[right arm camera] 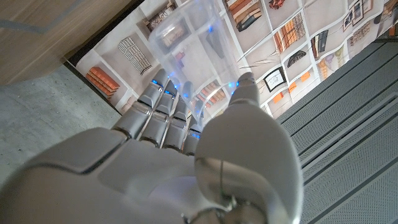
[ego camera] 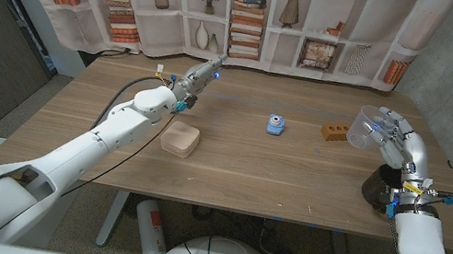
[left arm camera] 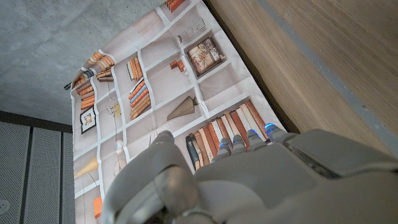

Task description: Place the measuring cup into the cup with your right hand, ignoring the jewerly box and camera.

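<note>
The right hand (ego camera: 396,138) holds the clear measuring cup (ego camera: 364,130) lifted above the table (ego camera: 229,165) at the right side, fingers wrapped around its wall and thumb opposite, as the right wrist view confirms (right arm camera: 193,56); it is carried at a tilt, likely just how the grasp took it. Directly below, near the right edge, a dark cup (ego camera: 377,187) stands partly hidden behind the wrist, so the load seems poised for a short lowering. The left hand (ego camera: 196,78) is raised over the back middle of the table, fingers extended together and holding nothing, well out of the way. The blue camera (ego camera: 275,124) and brown jewelry box (ego camera: 332,132) sit mid-table, apart from the target, and a tan dish (ego camera: 179,139) lies beside the left arm
</note>
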Available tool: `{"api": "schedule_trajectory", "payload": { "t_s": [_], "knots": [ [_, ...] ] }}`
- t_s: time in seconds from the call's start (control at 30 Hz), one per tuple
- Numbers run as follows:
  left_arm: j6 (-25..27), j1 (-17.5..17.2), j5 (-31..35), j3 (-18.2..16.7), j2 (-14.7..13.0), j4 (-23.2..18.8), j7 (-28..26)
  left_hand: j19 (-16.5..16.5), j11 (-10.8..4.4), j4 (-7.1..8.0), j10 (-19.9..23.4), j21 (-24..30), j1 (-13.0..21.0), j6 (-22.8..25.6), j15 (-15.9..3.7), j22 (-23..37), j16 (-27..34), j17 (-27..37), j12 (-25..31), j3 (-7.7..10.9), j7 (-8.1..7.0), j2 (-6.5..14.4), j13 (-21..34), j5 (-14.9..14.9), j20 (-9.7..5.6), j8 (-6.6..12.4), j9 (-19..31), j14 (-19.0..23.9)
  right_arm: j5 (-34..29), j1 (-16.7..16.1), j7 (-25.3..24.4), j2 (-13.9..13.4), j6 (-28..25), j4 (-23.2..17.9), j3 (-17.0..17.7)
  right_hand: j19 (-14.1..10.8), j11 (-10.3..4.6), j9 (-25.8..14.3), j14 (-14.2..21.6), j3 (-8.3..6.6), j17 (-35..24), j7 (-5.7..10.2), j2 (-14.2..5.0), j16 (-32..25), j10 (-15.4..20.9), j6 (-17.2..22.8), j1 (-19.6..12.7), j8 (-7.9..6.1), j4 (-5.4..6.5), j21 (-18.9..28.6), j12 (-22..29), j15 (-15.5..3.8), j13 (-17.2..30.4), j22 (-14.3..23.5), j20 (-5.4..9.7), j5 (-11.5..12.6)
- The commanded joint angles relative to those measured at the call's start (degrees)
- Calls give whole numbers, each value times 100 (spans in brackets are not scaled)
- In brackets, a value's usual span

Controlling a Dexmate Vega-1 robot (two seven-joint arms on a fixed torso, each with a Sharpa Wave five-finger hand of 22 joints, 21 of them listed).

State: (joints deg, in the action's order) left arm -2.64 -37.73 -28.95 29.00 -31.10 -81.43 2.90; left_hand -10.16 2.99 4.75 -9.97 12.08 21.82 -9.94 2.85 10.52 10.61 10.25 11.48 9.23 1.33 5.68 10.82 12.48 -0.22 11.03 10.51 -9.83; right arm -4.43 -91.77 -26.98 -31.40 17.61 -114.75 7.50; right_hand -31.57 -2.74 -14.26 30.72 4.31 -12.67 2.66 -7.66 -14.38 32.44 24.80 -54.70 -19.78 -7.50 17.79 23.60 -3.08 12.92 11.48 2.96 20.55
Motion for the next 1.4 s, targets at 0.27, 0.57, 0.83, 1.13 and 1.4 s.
{"api": "schedule_trajectory", "payload": {
  "t_s": [0.27,0.57,0.83,1.13,1.4],
  "knots": [
    [-57,146,-12,46,130,260,103,-659,29,-8,-202,22,15,-53,34,18,9,28,29,-27,3,40,7,-6,-33,17,30,-543,-46,-213,-39,238,-124,-130,274,-19,-25,-33,79,-95,-9,218,-82,24,76,257,-15,-33,47,-10,-18,-508,32,-1,523,-39],
    [-93,137,4,33,121,233,84,-668,10,-9,-204,19,16,-34,9,19,2,29,30,-31,-41,40,8,-7,-31,24,30,-564,-95,-281,-82,356,-158,-189,367,-22,-20,-35,80,-104,-10,205,-83,33,85,268,-23,-29,50,-13,-22,-495,33,0,520,-58],
    [-108,175,8,46,141,295,118,-667,22,-12,-199,18,19,-36,1,20,6,30,33,-35,-53,40,8,-8,-35,23,30,-557,-155,-356,-143,468,-188,-239,442,-21,-13,-37,78,-110,-12,204,-83,41,81,265,-21,-19,59,-17,-32,-504,34,1,523,-79],
    [-104,230,21,71,162,339,162,-669,10,-14,-190,18,20,-36,1,20,7,30,38,-38,-56,40,8,-8,-47,22,30,-555,-248,-497,-245,626,-176,-329,559,-22,-3,-39,77,-117,-16,204,-83,46,75,270,-28,-15,60,-20,-39,-506,35,1,522,-91],
    [-44,261,39,87,147,310,170,-668,15,-15,-182,18,22,-35,0,21,8,30,41,-41,-53,40,9,-9,-47,22,30,-554,-274,-518,-232,702,-208,-338,590,-24,-13,-40,85,-124,-20,208,-84,47,85,279,-31,-12,65,-22,-41,-510,36,2,523,-106]
  ]
}}
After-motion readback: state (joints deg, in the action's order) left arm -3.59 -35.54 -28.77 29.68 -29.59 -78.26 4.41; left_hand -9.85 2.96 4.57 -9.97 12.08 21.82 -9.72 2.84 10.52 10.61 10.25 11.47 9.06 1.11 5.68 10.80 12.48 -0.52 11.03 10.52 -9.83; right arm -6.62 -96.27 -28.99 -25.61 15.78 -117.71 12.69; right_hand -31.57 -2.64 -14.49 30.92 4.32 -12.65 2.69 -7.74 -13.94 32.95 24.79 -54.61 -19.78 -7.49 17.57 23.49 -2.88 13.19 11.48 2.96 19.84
